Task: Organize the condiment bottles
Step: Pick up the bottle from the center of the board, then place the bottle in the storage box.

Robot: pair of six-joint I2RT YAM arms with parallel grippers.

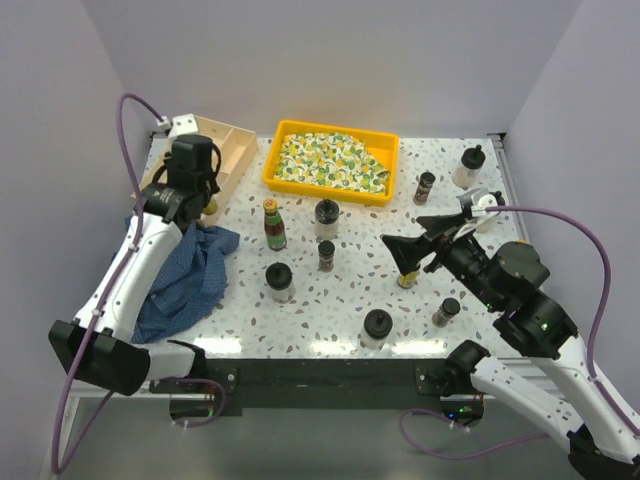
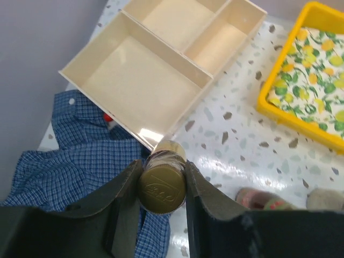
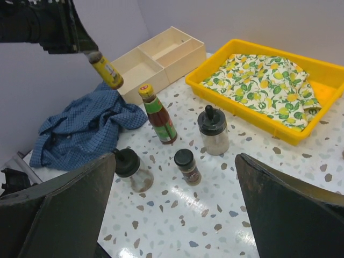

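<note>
My left gripper [image 2: 163,180] is shut on a slim yellow bottle [image 2: 163,185] with a gold cap. It holds the bottle tilted above the near corner of the wooden box [image 2: 140,80], as the right wrist view also shows for the yellow bottle [image 3: 107,70]. My right gripper [image 3: 176,161] stands wide open with nothing between its fingers. Beyond it stand a red sauce bottle [image 3: 160,115], two clear squat bottles [image 3: 214,131] [image 3: 130,167] and a brown spice jar [image 3: 187,166]. More bottles [image 1: 376,327] [image 1: 446,312] [image 1: 424,187] [image 1: 468,167] stand on the right of the table.
A blue checked cloth [image 1: 190,280] lies crumpled at the left, against the pale divided box [image 1: 225,150]. A yellow tray [image 1: 330,190] holding a lemon-patterned cloth sits at the back centre. Walls close in the table on the left, back and right.
</note>
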